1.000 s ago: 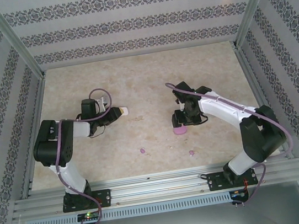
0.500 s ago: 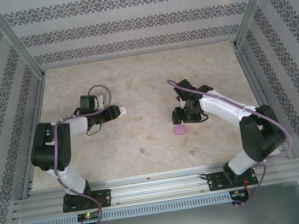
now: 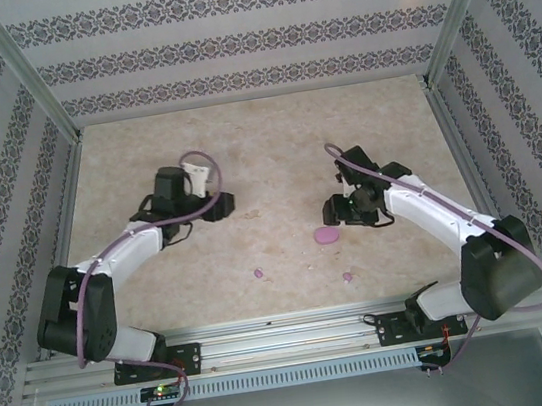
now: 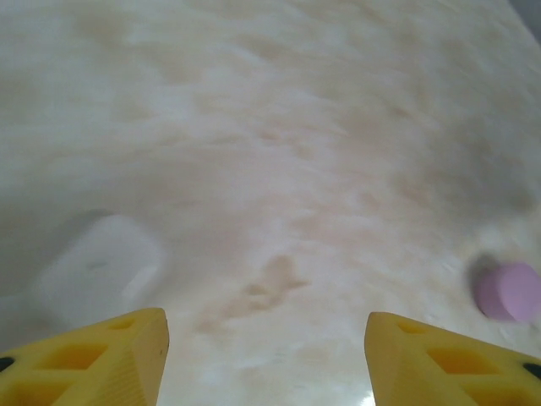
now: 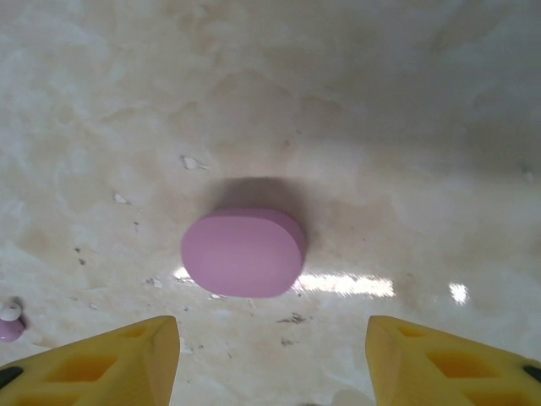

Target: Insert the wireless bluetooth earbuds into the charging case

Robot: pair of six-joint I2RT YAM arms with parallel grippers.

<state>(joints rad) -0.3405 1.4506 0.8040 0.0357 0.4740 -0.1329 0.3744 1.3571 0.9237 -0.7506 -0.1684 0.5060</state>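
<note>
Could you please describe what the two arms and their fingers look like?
The left arm and right arm have white links with bulky black joints; a lilac cable runs along each. The fingers are yellow plastic wedges with triangular cut-outs.

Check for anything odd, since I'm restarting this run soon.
The purple case lies shut on the table, while one purple earbud and a second purple earbud lie loose nearby, outside it. Nothing looks broken.

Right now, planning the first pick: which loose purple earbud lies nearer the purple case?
The purple earbud on the right arm's side, just nearward of the purple case. The other earbud lies farther off, toward the left arm.
</note>
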